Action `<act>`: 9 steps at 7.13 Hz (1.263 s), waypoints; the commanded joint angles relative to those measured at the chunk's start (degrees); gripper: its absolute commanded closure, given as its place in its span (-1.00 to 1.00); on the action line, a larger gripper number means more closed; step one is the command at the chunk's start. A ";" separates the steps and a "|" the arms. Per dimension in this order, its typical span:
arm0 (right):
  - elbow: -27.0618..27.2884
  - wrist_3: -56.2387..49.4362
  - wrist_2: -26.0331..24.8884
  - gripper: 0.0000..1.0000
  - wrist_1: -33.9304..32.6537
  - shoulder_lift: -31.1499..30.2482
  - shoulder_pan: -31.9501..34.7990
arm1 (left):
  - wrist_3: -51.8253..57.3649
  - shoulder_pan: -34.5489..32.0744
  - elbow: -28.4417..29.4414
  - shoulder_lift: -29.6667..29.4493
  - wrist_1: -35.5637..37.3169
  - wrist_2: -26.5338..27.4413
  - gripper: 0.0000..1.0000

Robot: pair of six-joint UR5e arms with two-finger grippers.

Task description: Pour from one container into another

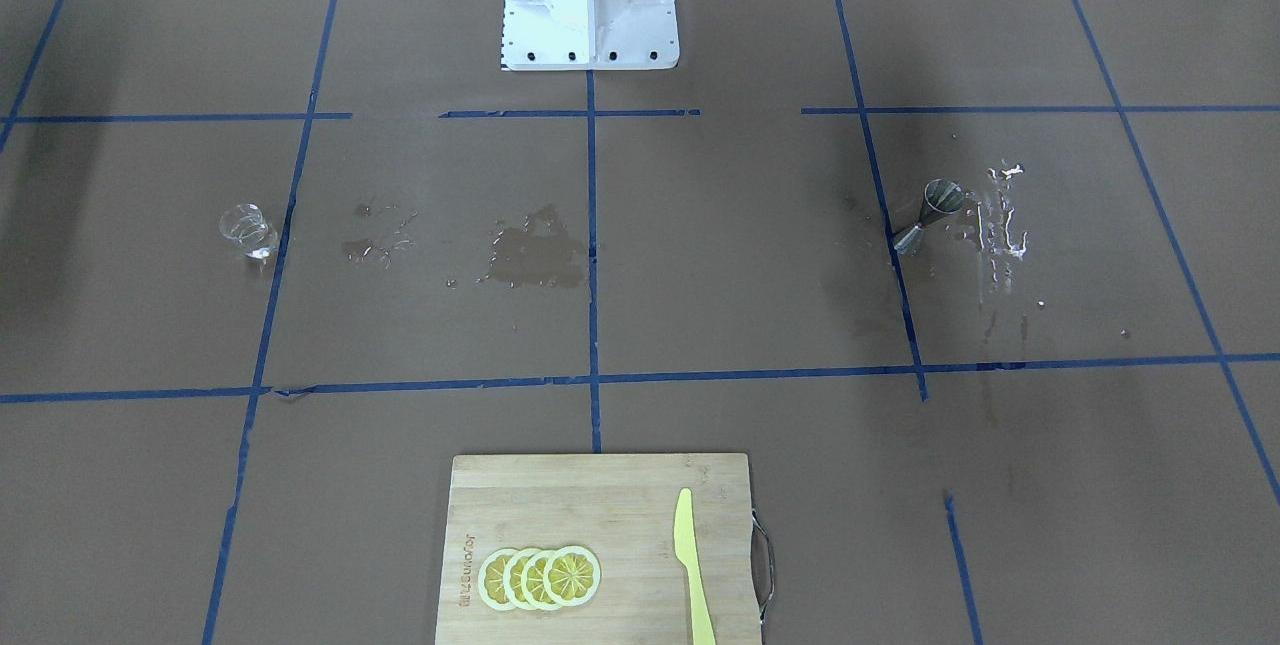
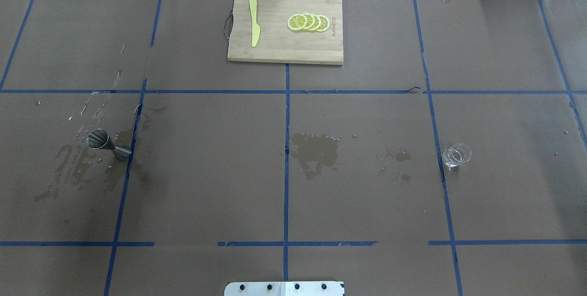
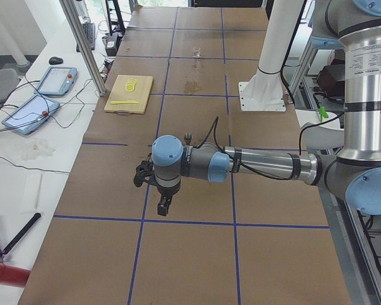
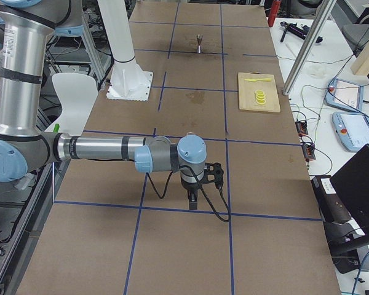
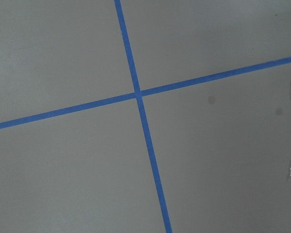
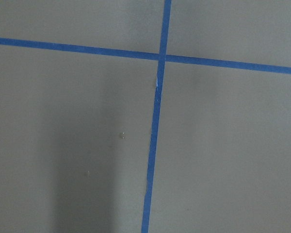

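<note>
Cannot tell how far open on the left gripper [image 3: 164,204] or the right gripper [image 4: 192,200]: seen only from the sides, hanging low above the table [image 2: 206,186]. Farther out, glass [image 2: 457,154] upright at right, jigger [image 2: 108,143] upright at left among wet patches [image 2: 69,163], well apart.

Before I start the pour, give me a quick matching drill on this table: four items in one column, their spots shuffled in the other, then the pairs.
Things:
1. clear glass
2. steel jigger
3. yellow knife
4. lemon slices

Places:
a. on the cutting board, at its handle end
b. robot's right side of the table, beside a blue tape line
c. robot's left side of the table, among wet streaks
d. overlapping in a row on the board

Pairs: 1-b, 2-c, 3-a, 4-d
</note>
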 commanded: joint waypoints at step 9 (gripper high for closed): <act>6.41 1.14 -0.79 -1.00 0.09 3.31 0.00 | -0.35 1.23 -0.17 -0.80 -9.08 -0.70 -1.00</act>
